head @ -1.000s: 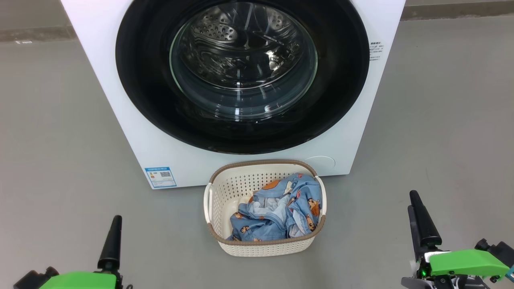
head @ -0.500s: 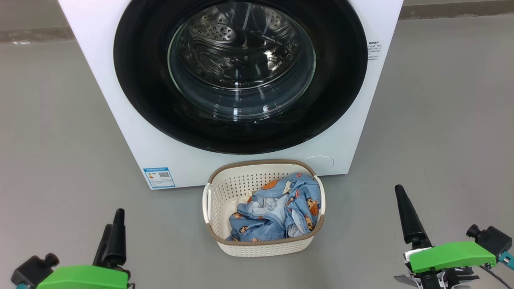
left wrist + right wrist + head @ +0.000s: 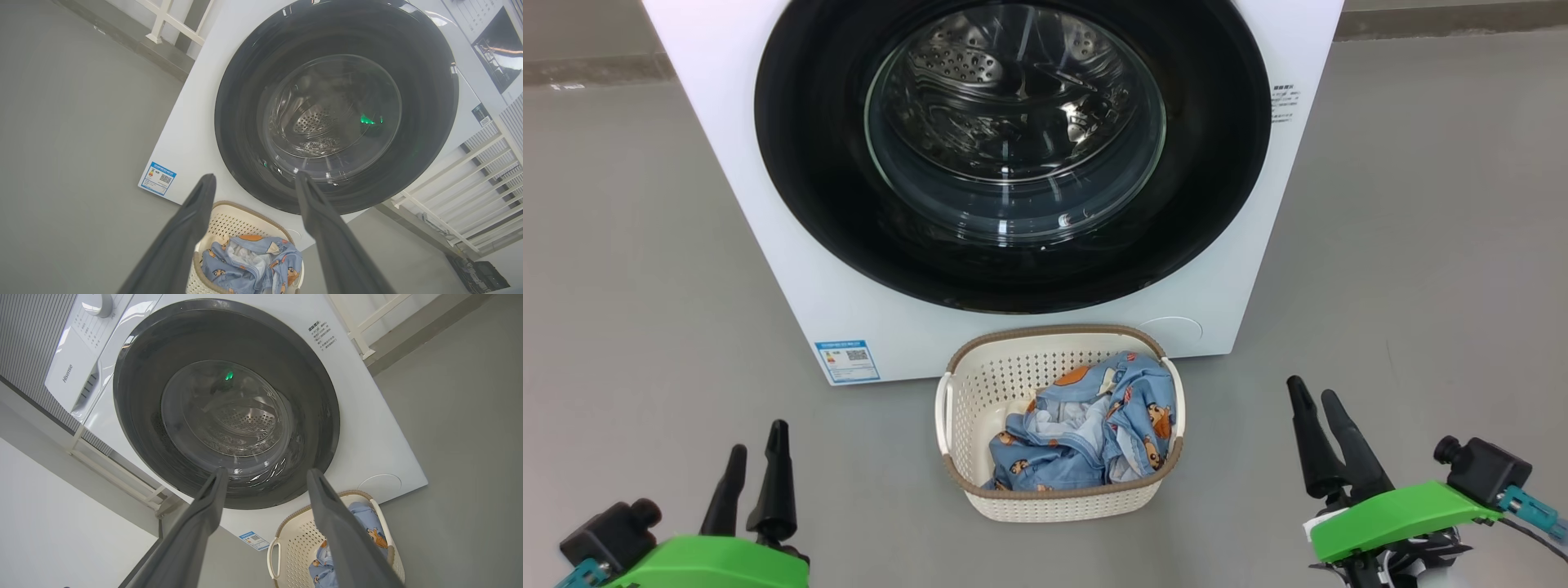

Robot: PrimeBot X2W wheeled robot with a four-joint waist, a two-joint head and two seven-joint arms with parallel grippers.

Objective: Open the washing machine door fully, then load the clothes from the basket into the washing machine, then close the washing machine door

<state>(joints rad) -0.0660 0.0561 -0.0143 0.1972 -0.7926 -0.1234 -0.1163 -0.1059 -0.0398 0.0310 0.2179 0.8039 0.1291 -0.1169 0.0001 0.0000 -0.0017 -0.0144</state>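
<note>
The white washing machine [image 3: 890,335] stands ahead, and its washing machine door [image 3: 800,163], with a black rim and clear glass bowl, lies flat against the front. Through the glass I see the steel drum. The cream basket [image 3: 980,384] sits on the floor right below the door and holds the clothes [image 3: 1086,433], blue fabric with bear prints. My left gripper [image 3: 759,437] is open at the lower left, well left of the basket. My right gripper [image 3: 1311,387] is open at the lower right, clear of the basket. Both wrist views look between spread fingertips [image 3: 208,179] [image 3: 312,473] at the door [image 3: 245,102] [image 3: 139,375] and the basket [image 3: 229,216] [image 3: 294,539].
Grey floor [image 3: 645,286] spreads on both sides of the machine. A blue label [image 3: 848,360] is stuck on its lower left front and a round cover [image 3: 1172,329] sits at its lower right. White railings [image 3: 470,163] stand beside the machine.
Both grippers have turned at the wrist so that two fingers show on each. The right gripper has moved up and toward the basket. The basket and door have not moved.
</note>
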